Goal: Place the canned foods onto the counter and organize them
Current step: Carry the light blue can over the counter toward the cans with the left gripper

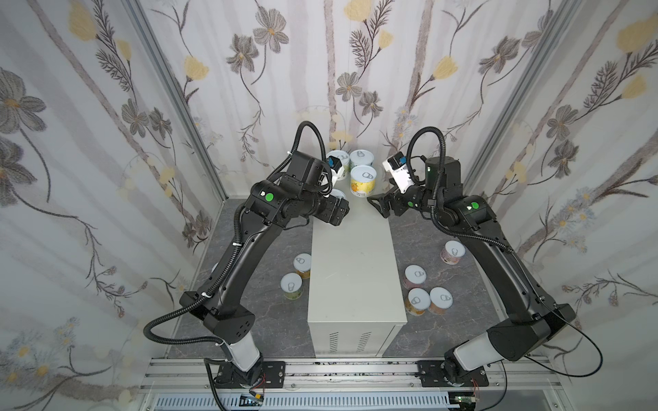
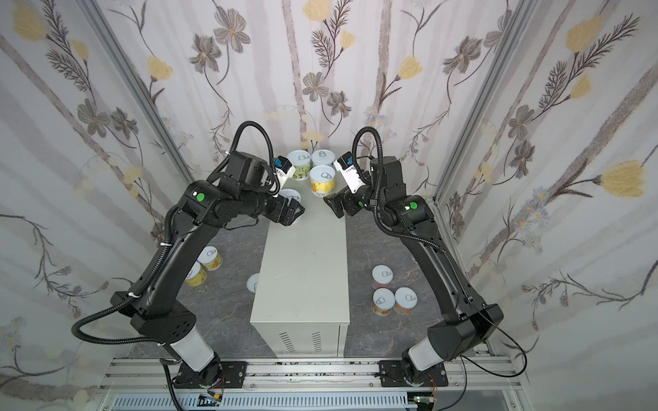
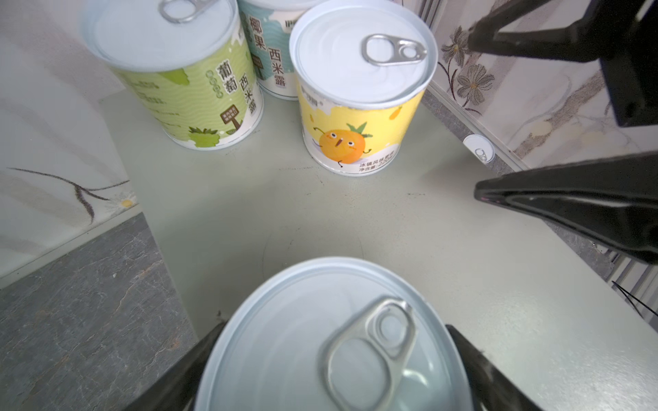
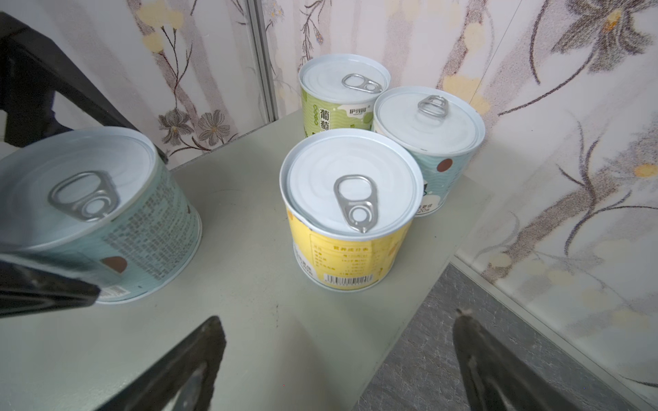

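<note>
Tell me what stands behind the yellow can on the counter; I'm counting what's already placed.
Behind the yellow can stand a green can and a pale blue can, side by side on the counter. It hides part of both labels.

You are looking at four cans standing upright at the far end of the counter (image 1: 352, 256): the green can (image 3: 185, 89), pale blue can (image 4: 427, 142) and yellow can (image 1: 363, 182) are clustering, a second pale blue can (image 4: 89, 213) is sitting nearer, and other cans (image 1: 414, 275) are standing beside the counter.

A staged robot-lab booth: floral wallpaper panels (image 1: 338, 53) between aluminium posts (image 1: 169, 83), arm bases (image 1: 245, 377) bolted to a slotted rail (image 1: 356, 370).
</note>
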`<state>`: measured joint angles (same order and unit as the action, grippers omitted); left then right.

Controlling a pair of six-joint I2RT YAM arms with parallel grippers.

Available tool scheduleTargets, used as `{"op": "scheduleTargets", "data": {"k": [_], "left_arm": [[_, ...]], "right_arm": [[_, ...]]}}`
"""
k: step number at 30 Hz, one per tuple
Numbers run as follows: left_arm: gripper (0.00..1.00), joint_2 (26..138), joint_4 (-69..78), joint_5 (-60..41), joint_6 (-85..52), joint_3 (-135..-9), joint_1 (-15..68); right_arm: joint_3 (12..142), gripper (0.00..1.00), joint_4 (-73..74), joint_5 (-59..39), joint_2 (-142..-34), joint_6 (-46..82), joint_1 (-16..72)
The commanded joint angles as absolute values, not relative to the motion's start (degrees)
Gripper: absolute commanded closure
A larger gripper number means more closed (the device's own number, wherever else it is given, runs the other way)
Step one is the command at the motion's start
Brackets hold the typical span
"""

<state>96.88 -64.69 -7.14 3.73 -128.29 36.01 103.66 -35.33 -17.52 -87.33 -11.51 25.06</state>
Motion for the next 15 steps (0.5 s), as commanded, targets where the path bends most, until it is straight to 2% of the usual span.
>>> {"op": "scheduleTargets", "data": {"k": [1, 9, 15], "left_arm": [[0.08, 94.11, -61.66, -6.68, 4.64, -126.26, 36.01], [0.10, 82.22, -48.83, -5.76, 2.84, -105.96, 36.03], [0.17, 74.72, -39.03, -5.63, 0.02, -94.67, 35.93]], "right_arm": [[102.59, 0.00, -32.91, -18.94, -86.40, -12.23, 25.02], [103.06, 0.00, -31.34, -19.15, -87.23, -10.18, 25.07], [103.54, 0.00, -31.33, -18.58, -87.36, -9.41, 25.11]]}}
